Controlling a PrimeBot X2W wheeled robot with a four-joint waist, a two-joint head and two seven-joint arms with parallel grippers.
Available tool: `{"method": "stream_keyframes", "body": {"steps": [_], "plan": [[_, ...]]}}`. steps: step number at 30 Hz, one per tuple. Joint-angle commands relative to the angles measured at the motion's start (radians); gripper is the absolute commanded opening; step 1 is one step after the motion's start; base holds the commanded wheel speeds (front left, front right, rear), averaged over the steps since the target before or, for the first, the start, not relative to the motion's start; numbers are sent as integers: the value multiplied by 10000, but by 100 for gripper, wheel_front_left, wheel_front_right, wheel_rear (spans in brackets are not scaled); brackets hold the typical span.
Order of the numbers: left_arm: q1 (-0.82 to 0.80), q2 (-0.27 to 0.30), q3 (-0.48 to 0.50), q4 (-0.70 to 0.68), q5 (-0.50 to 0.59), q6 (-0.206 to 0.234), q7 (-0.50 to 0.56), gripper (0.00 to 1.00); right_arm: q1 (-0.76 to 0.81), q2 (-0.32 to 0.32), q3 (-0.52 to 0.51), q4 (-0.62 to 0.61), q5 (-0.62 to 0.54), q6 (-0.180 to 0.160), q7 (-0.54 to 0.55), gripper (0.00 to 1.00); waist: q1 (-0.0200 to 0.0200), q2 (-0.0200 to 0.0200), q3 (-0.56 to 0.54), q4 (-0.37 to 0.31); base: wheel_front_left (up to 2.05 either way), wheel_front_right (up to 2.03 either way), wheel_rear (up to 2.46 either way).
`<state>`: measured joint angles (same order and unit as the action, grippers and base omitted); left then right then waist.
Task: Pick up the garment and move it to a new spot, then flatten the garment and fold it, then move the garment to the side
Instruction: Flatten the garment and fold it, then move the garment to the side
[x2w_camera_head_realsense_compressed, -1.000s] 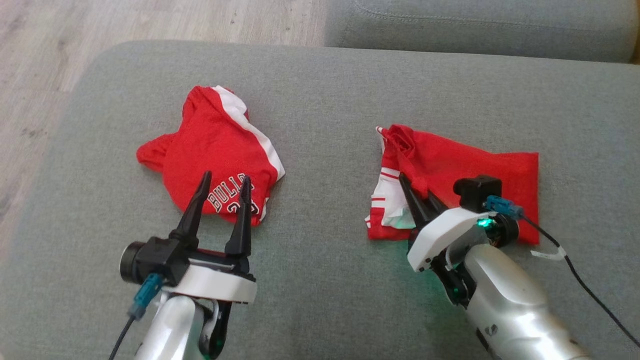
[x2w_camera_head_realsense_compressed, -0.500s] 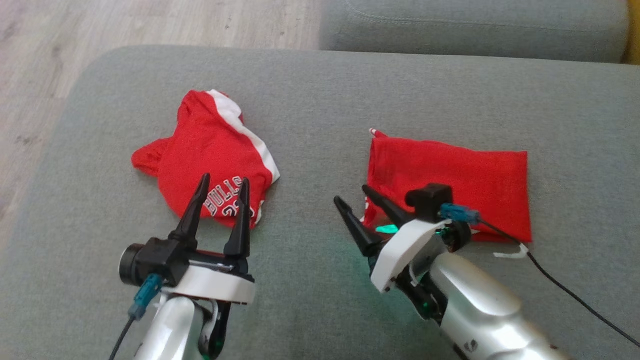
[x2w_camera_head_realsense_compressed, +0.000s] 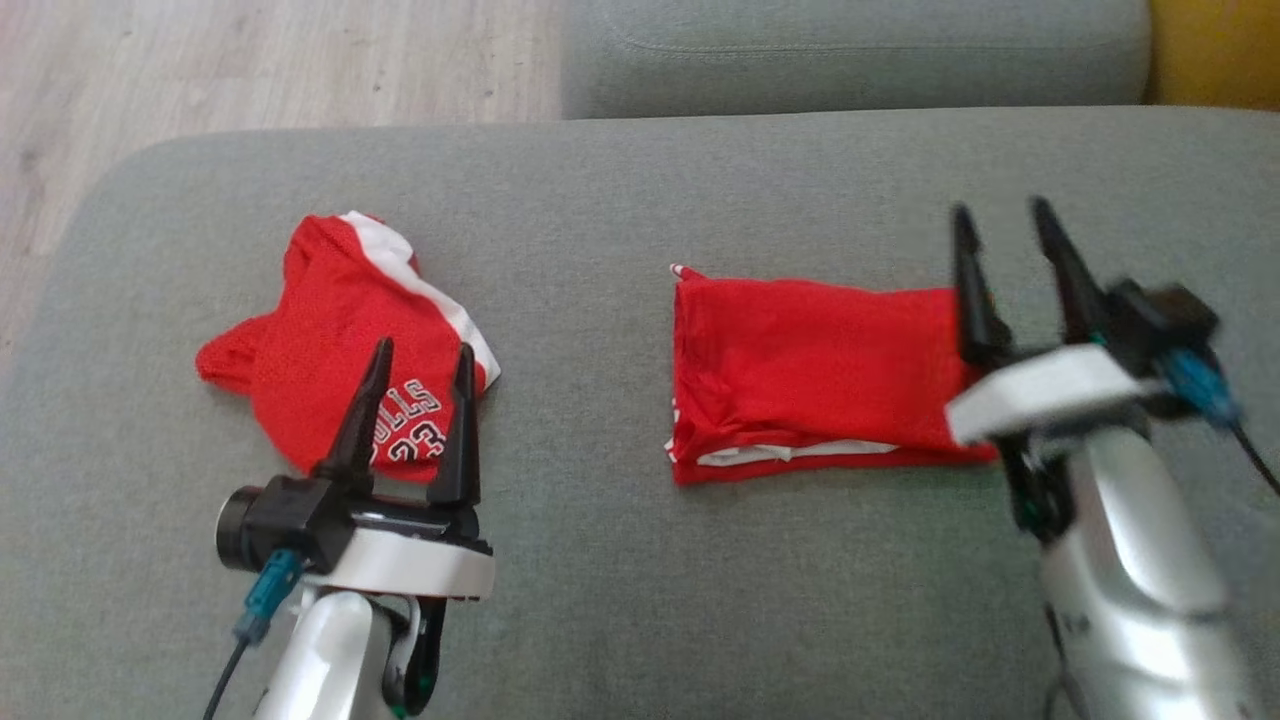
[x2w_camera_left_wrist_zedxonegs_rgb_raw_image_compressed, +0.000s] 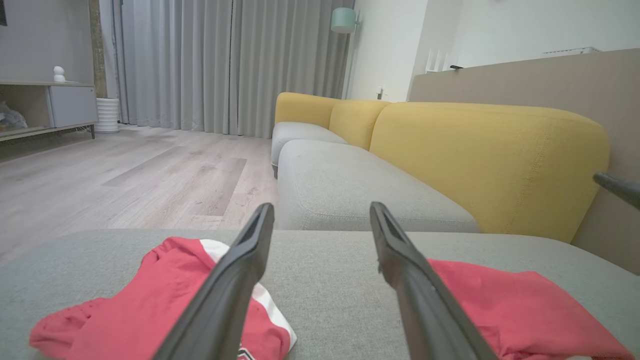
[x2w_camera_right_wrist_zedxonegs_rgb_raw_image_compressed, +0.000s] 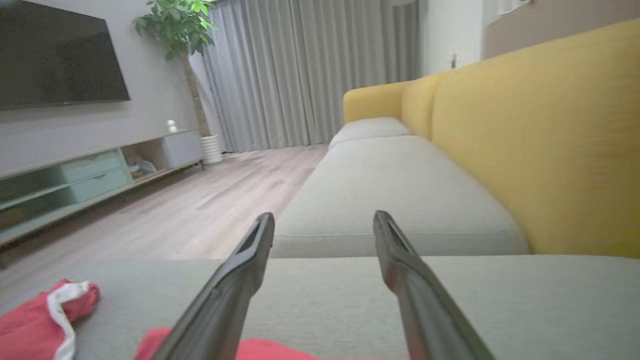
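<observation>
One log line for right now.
garment: folded, flat on cushion | left gripper: open, empty, near jersey | right gripper: open, empty, at garment's right end

- A home living room: a long sofa (x2w_camera_left_wrist_zedxonegs_rgb_raw_image_compressed: 480, 150) with yellow back cushions and grey seat pads runs along the wall
- Floor-length grey curtains (x2w_camera_left_wrist_zedxonegs_rgb_raw_image_compressed: 225, 65) hang in pleats across the far end
- A pale wood-plank floor (x2w_camera_left_wrist_zedxonegs_rgb_raw_image_compressed: 125, 180) covers the open middle of the room
- A dark flat television (x2w_camera_right_wrist_zedxonegs_rgb_raw_image_compressed: 55, 55) hangs on the grey wall, above a low cabinet (x2w_camera_right_wrist_zedxonegs_rgb_raw_image_compressed: 75, 175) with open shelves and pale green drawers
- A leafy potted plant (x2w_camera_right_wrist_zedxonegs_rgb_raw_image_compressed: 180, 25) stands in a white ribbed pot (x2w_camera_right_wrist_zedxonegs_rgb_raw_image_compressed: 211, 148) beside the curtains
- A lamp (x2w_camera_left_wrist_zedxonegs_rgb_raw_image_compressed: 342, 20) with a pale teal shade shows above the sofa's far end
</observation>
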<state>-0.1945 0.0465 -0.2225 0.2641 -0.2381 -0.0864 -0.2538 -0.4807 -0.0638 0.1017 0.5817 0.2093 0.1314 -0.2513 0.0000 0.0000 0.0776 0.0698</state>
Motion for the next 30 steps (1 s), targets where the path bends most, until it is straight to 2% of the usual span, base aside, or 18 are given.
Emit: {"method": "stream_keyframes", "body": {"steps": [1,8,14,24,30], "plan": [[-127,37,405,-402,-40,83,-80,100,838,130,-363,-1034,-610,-7,-101,100,0,0,-43,-118,0,0,0],[150,37,568,-522,-77,159,-80,100,2763,133,-1085,-2625,-892,-7,-103,100,0,0,-64,-256,0,0,0],[373,37,747,-584,-30,194,-80,100,3625,134,-1227,-3236,-514,-7,-104,100,0,0,-35,-322,0,0,0],[267,37,644,-649,-12,157,-80,100,3540,134,-1166,-3314,-610,-7,-104,100,0,0,125,-233,0,0,0],[46,37,469,-628,13,101,-80,100,2977,135,-1512,-2538,-918,-7,156,100,0,0,539,-22,0,0,0]]}}
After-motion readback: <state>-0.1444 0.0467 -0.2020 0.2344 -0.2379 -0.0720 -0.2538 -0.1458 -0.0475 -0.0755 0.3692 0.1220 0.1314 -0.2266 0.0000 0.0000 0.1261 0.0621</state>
